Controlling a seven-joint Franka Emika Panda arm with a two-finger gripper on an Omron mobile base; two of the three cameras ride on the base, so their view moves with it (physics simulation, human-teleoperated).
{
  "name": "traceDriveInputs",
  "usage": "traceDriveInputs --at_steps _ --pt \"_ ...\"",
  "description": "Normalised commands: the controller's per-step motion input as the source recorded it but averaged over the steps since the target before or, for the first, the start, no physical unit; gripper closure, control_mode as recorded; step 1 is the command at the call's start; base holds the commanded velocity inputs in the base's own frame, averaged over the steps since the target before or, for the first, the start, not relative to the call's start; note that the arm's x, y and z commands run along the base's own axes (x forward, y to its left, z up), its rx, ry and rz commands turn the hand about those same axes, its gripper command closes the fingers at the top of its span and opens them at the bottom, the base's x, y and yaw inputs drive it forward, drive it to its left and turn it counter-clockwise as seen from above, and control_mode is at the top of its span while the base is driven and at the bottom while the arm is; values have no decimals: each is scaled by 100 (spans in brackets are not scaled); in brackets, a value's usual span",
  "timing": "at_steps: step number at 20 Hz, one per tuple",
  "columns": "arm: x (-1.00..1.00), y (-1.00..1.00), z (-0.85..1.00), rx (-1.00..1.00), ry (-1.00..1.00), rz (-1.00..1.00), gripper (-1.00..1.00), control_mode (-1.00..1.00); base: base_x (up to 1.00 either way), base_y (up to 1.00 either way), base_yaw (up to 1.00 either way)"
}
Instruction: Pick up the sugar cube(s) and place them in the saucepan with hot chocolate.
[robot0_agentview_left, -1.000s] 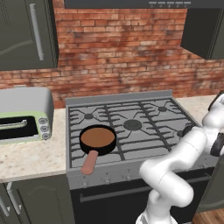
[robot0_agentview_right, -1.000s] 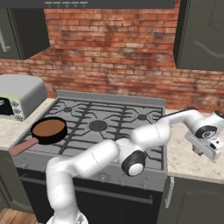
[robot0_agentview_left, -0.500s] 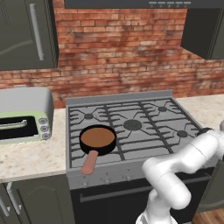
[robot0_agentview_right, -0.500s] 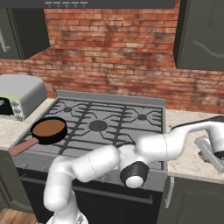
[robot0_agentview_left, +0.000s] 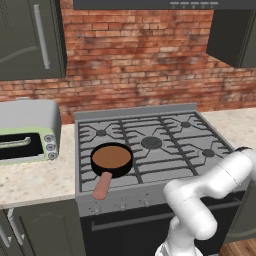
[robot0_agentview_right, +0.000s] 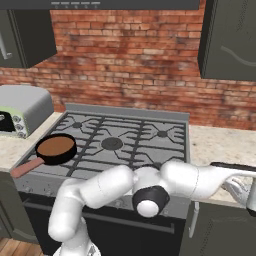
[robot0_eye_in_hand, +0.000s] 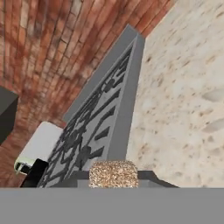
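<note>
Simulated kitchen, arm reaching far to its right. The saucepan sits on the front-left burner of the stove, brown liquid inside, its salmon handle pointing toward the front edge; the right base view shows it too, at the stove's left front corner. A toaster oven stands on the counter to the stove's left, well apart from the pan. In the right base view the arm stretches across the stove front, over the right-hand counter, and the gripper hangs at the frame's right edge. In the hand view a speckled tan sugar cube lies between the dark finger tips, the jaws clenched on it, with the stove grate and beige counter beyond. The cube is therefore far from the saucepan, on the stove's opposite side.
</note>
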Motion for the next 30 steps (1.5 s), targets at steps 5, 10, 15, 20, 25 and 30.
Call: traceDriveInputs --at_steps 5,10,15,20,25,30 --pt "1 100 -4 -1 -48 0 100 -100 0 0 0" --pt "5 100 49 -11 -27 0 100 -100 0 0 0" --pt "1 100 100 -27 -8 0 100 -100 0 0 0" --pt "4 100 63 -35 5 0 100 -100 0 0 0" --pt "0 99 27 -24 9 4 100 -100 0 0 0" --pt "0 91 22 -22 5 1 100 -100 0 0 0"
